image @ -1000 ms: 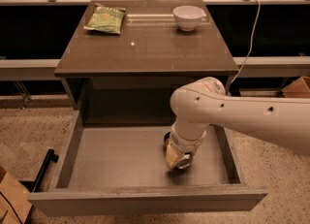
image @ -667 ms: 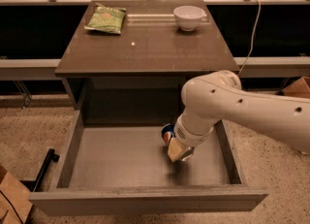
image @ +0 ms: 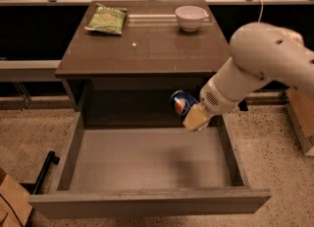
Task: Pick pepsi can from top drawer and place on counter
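The pepsi can [image: 180, 104] is dark blue with the round logo showing. It hangs in the air above the back right of the open top drawer [image: 147, 164], just below the counter's front edge. My gripper [image: 190, 114] is shut on the can, with one pale yellowish finger [image: 196, 118] against its right side. The white arm reaches in from the right. The counter [image: 142, 49] is the dark glossy tabletop behind and above the can. The drawer's grey bottom is bare.
A green snack bag [image: 107, 19] lies at the counter's back left. A white bowl [image: 191, 17] stands at its back right. A brown cardboard box [image: 10, 204] sits on the speckled floor at the lower left.
The gripper has lifted the can from the drawer floor up and to the right, to just below counter height. The arm has risen and swung right with it.
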`<state>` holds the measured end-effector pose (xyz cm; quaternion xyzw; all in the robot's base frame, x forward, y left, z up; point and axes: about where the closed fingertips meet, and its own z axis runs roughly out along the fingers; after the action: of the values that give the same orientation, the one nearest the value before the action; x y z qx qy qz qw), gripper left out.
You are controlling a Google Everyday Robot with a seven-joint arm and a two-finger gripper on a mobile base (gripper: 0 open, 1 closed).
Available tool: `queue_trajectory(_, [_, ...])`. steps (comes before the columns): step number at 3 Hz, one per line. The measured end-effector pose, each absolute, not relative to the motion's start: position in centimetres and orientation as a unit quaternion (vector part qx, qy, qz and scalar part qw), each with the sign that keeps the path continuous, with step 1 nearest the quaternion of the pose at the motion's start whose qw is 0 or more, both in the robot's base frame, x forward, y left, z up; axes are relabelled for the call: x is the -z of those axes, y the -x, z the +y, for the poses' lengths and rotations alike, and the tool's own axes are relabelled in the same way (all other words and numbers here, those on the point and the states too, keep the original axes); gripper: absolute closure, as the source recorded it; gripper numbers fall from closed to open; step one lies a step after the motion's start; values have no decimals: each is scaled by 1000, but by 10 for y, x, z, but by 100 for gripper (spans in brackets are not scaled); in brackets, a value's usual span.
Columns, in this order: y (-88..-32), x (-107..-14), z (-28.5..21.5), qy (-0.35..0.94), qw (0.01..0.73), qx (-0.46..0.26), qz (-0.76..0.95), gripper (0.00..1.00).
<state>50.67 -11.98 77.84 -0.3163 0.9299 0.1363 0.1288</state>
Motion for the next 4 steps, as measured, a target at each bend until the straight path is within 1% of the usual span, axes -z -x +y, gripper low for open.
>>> queue_trajectory(1, [-549, -858, -145, 406, 183, -98, 890, 100])
queue_trajectory(2, [-600, -904, -145, 446, 218, -60, 866, 100])
queue_trajectory(3, [-659, -926, -130, 466, 245, -39, 849, 100])
queue_trajectory(4, [-706, -935, -110, 476, 267, -32, 837, 100])
